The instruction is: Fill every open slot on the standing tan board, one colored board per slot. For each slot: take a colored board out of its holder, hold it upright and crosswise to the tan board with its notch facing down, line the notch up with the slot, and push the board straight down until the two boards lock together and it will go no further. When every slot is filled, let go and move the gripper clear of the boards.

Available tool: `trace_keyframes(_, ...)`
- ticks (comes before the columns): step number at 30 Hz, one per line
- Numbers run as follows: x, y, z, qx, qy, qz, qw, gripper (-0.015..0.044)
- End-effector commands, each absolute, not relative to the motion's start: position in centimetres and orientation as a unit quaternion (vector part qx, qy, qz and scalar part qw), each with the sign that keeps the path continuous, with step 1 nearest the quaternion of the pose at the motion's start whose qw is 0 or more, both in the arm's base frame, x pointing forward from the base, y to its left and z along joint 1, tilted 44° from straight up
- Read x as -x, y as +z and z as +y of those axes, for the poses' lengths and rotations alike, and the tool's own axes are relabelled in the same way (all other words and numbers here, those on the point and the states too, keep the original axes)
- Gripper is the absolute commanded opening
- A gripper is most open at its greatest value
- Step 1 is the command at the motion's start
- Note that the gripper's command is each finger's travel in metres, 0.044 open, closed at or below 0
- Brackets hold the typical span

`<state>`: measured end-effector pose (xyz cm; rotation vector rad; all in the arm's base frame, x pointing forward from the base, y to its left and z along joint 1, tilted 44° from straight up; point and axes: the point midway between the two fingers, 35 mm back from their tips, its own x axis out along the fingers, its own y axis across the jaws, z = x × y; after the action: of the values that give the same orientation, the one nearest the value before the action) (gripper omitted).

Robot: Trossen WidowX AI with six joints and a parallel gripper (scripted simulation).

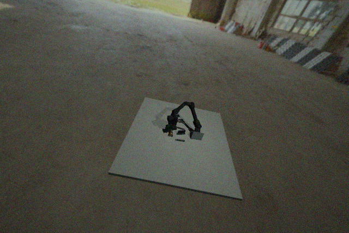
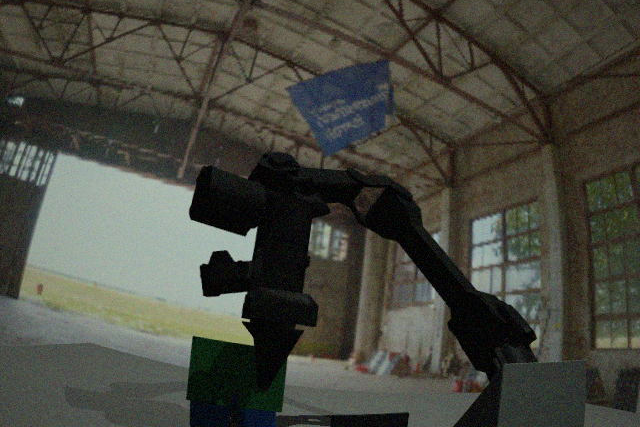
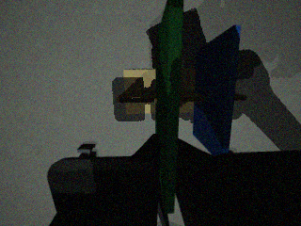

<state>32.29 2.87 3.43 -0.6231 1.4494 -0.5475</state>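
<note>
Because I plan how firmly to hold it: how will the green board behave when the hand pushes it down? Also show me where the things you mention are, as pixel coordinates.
The green board [image 2: 219, 370] [image 3: 168, 94] looks stiff: its faces stay flat in the hand [image 2: 264, 388] [image 3: 161, 138]. It seems thin edge-on, so it is probably light. Held toward one side, it may tilt if its lower edge catches.

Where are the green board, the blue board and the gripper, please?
Green board [image 2: 219, 368] [image 3: 168, 94]: exterior and wrist views, its face and edge.
Blue board [image 3: 215, 89]: wrist view, its face.
Gripper [image 2: 264, 386]: exterior view, its fingertips.
</note>
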Motion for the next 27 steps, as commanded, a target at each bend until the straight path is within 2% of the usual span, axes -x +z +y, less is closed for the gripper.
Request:
trace_keyframes(1, -32.13, 3.18, 2.62, 0.28, -0.243, 0.645, 0.669, 0.0)
trace_keyframes(27, -32.21, 2.24, 1.72, 0.28, -0.243, 0.644, 0.669, 0.0)
